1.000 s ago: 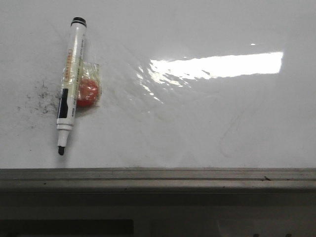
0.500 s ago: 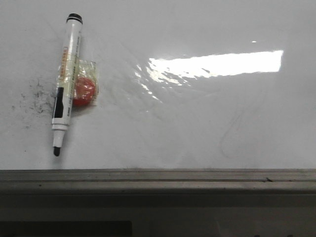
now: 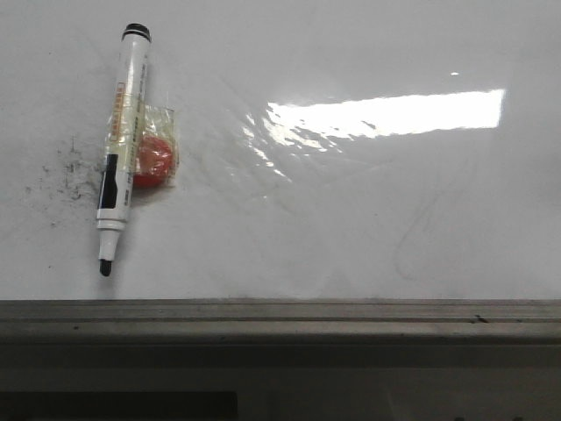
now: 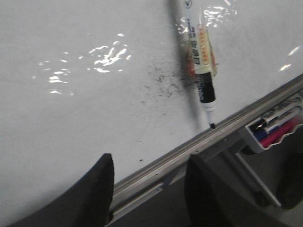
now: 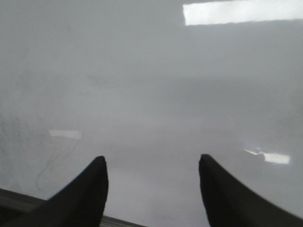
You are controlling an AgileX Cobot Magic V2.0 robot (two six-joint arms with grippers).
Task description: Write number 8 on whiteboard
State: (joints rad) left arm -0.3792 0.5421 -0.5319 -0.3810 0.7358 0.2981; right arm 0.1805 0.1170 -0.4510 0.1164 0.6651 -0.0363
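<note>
Below whiteboard (image 4: 71, 118) ledge | tray (image 4: 277, 137) holds markers | both pincers (image 4: 149, 184) (image 5: 151, 189) spread, empty

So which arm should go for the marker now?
Probably the left. Its wrist view shows the marker on the whiteboard beyond its open fingers, nothing held. The right gripper is open too, but faces only bare board.

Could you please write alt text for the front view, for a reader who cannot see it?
A black-tipped marker sits on a glossy whiteboard, tip toward the grey ledge, with a red round object in clear wrap beside it. Black specks lie to its left; no figure 8 is drawn, and no pincer shows.
</note>
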